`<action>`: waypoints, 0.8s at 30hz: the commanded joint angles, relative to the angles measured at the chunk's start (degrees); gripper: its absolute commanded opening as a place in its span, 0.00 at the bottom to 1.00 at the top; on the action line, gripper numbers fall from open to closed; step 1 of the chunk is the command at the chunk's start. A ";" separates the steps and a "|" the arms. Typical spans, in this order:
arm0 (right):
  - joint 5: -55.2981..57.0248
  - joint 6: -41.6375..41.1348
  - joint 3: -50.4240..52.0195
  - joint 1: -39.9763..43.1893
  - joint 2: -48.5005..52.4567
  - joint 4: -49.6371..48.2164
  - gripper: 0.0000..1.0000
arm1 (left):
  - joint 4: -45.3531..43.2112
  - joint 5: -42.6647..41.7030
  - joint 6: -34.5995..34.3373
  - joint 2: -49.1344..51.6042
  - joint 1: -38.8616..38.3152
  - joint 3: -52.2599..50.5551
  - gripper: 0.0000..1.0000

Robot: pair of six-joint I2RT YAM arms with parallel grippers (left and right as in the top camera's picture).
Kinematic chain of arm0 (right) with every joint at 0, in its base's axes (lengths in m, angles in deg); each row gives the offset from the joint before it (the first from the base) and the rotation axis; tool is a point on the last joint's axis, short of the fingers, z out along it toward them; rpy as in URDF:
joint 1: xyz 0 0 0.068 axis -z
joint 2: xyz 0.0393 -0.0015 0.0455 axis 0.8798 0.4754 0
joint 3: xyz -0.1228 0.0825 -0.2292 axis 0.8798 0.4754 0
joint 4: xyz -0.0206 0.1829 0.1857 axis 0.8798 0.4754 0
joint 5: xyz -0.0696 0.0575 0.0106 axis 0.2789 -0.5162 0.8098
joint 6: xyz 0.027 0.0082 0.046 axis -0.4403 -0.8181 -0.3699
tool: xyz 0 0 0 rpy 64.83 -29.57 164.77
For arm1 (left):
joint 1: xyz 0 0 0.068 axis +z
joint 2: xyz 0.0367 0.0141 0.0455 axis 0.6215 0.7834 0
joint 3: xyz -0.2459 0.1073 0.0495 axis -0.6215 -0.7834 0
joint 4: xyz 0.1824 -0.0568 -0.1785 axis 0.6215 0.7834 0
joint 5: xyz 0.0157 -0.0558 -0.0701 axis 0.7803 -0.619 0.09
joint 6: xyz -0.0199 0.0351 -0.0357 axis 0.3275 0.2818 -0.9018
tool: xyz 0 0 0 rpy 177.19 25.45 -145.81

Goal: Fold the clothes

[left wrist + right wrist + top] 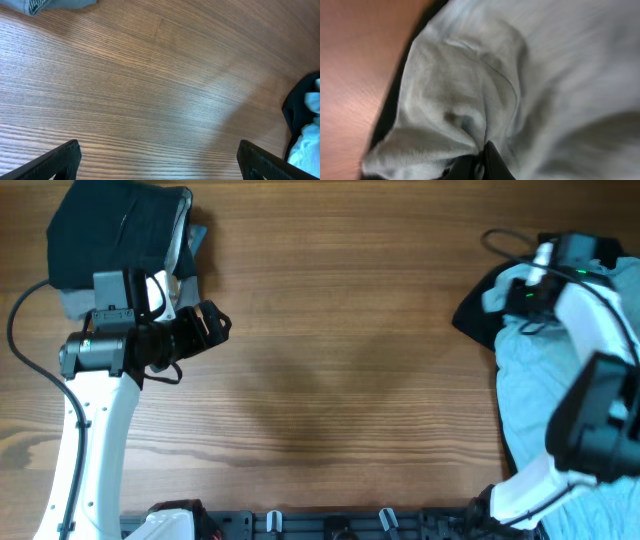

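Note:
The light blue t-shirt (535,390) lies crumpled at the table's right edge, partly over a black garment (472,315). My right gripper (525,292) is at the shirt's upper left part, shut on a bunch of its fabric; in the right wrist view the pale cloth (470,90) fills the frame and the dark fingertips (482,165) pinch a fold. My left gripper (212,325) is open and empty over bare wood at the far left; its two fingers (157,160) are wide apart in the left wrist view.
A stack of folded black and grey garments (115,235) sits at the back left corner. The black garment's edge (297,107) shows at the right of the left wrist view. A black rail (330,525) runs along the table's front edge.

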 commanded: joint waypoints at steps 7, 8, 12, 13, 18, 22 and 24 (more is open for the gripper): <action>-19.43 -2.45 -2.49 9.40 -22.21 -0.46 0.04 | -0.48 0.33 -0.02 -11.56 -0.31 11.56 0.98; -21.24 -2.49 -3.08 8.52 -23.71 0.79 0.04 | -0.63 1.11 0.00 -12.85 -0.31 12.33 0.98; -24.30 -2.32 -3.61 -1.53 -28.96 4.22 0.04 | -1.29 4.59 0.00 -19.54 -0.31 12.98 1.00; -24.33 -2.27 -3.61 -5.49 -29.59 4.74 0.04 | -1.27 5.25 0.02 -20.94 -0.31 12.98 1.00; -24.28 -6.45 -3.61 -34.97 -27.74 4.57 0.04 | -1.25 11.13 0.11 -26.80 -0.31 12.98 1.00; -22.29 -8.31 -3.61 -58.23 -20.79 3.30 0.32 | -1.25 11.61 2.64 -28.28 -0.31 12.96 1.00; -20.44 -8.22 -3.61 -66.38 -16.35 2.54 0.55 | -1.25 11.63 2.86 -28.24 -0.31 12.96 1.00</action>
